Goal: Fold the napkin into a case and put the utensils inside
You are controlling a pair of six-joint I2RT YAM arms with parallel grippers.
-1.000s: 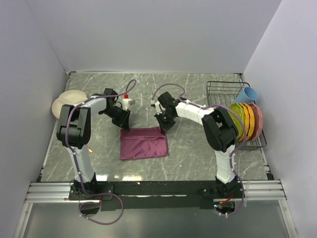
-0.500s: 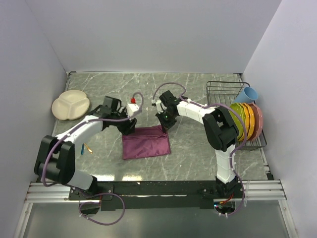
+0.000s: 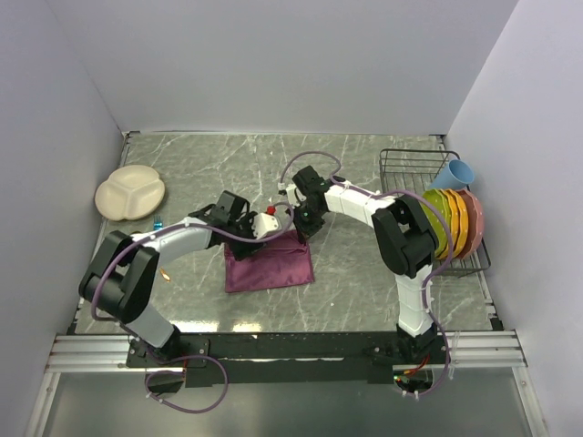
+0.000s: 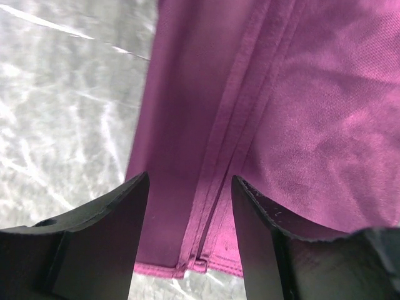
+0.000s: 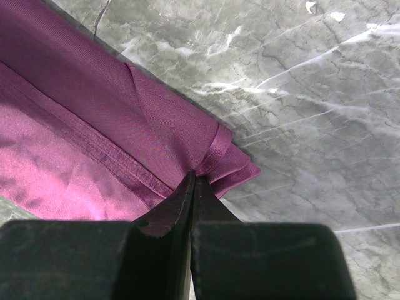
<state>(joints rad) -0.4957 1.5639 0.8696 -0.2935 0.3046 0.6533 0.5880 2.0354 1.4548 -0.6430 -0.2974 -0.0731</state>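
Right fingers (image 5: 182, 209) pinch the napkin (image 5: 75, 144) by its folded corner, mid-frame; left fingers (image 4: 100, 237) gape, its hem between them.

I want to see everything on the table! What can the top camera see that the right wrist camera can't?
Only the top view shows the cream divided plate, the wire dish rack holding coloured plates, and the blue cup. Only the right wrist view shows, up close, the right gripper shut and pinching a folded corner of the napkin, with its stitched hem. Both show the maroon napkin lying on the grey marble table.
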